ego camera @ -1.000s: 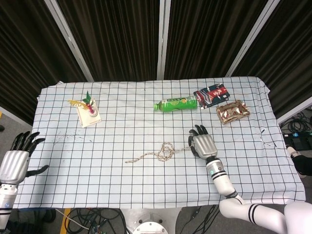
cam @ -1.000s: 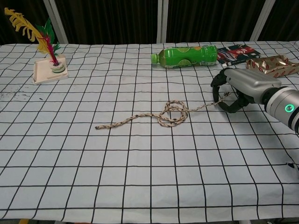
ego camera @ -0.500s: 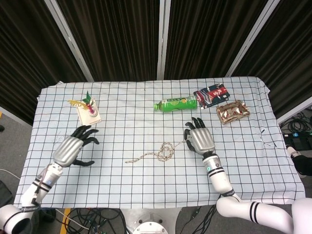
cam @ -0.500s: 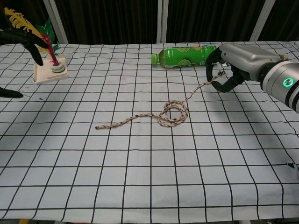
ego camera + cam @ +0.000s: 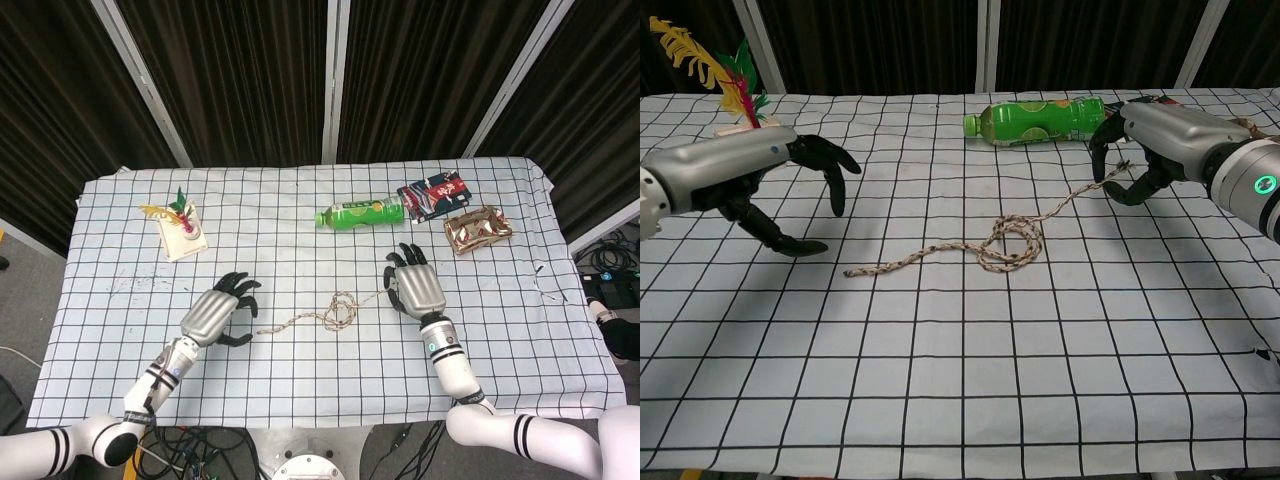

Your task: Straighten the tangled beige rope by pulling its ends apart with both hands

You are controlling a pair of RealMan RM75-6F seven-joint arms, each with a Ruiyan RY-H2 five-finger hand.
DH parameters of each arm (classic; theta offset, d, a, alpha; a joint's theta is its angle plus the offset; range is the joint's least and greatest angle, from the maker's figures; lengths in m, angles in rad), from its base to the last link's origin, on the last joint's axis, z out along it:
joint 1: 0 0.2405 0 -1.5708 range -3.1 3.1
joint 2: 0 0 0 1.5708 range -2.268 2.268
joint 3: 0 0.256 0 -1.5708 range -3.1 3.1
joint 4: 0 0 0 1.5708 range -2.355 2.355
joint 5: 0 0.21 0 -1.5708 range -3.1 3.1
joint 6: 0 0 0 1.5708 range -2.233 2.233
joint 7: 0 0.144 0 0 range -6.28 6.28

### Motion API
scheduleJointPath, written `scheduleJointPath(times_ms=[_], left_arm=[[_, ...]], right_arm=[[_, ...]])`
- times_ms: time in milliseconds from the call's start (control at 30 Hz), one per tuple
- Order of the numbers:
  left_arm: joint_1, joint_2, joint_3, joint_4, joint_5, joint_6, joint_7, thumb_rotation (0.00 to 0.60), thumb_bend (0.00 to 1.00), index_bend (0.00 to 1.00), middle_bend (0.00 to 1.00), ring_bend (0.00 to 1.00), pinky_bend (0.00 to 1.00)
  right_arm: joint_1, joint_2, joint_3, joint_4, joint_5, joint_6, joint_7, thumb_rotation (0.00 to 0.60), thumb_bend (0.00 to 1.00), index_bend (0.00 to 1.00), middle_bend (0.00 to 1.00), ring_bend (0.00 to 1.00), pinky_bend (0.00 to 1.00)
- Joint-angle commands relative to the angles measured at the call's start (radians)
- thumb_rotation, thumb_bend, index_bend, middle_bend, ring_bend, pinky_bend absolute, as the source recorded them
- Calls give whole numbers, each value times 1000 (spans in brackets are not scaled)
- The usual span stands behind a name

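Green bottle (image 5: pixel 360 213) lies on its side toward the table's (image 5: pixel 300 390) far edge, right of centre; label has citrus pics, writing too small to read. Red/black packet (image 5: pixel 435 194) just beside its base end, print unreadable. Gold foil packet (image 5: pixel 477 228) nearer the far right corner. Small white tray (image 5: pixel 181 236) near the far left corner holds a feathered shuttlecock (image 5: pixel 725 75).

Beige rope (image 5: pixel 985 248) lies mid-table, looped in its middle. Right hand (image 5: pixel 1150 145) pinches one rope end w/ fingers curled, that end lifted off the cloth. Left hand (image 5: pixel 750 185) hovers w/ fingers partly open, holding nothing, near the rope's other end, not touching.
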Motion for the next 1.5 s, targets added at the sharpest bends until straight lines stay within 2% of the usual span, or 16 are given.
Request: scheduleJointPath(times_ms=[33, 233, 367, 467, 767, 900, 1500], left_arm=[[-23, -58, -3, 12, -71, -6, 94, 574, 192, 476, 146, 0, 0], [-48, -130, -6, 25, -150, 2, 186, 555, 198, 480, 146, 0, 0], [-62, -168, -8, 42, -179, 19, 233, 479, 222, 491, 146, 0, 0], [-72, -188, -9, 57, -189, 34, 267, 459, 225, 491, 146, 0, 0], [-84, -242, 8, 130, -223, 67, 345, 461, 242, 495, 146, 0, 0], [-81, -257, 14, 151, -220, 74, 338, 490, 249, 511, 147, 0, 0], [-81, -278, 29, 191, -202, 68, 313, 515, 302, 542, 148, 0, 0]], right_arm=[[0, 0, -5, 10, 1, -4, 6, 600, 485, 635, 204, 0, 0], [7, -3, -11, 30, 5, -21, 22, 600, 485, 635, 204, 0, 0], [10, -2, -13, 38, 5, -25, 29, 600, 485, 635, 204, 0, 0], [11, 1, -13, 40, 6, -27, 35, 600, 485, 635, 204, 0, 0], [14, 5, -16, 45, 6, -28, 44, 600, 485, 636, 204, 0, 0], [16, 2, -19, 49, 8, -32, 47, 600, 486, 636, 204, 0, 0], [20, -11, -25, 64, 16, -32, 49, 600, 486, 636, 202, 0, 0]])
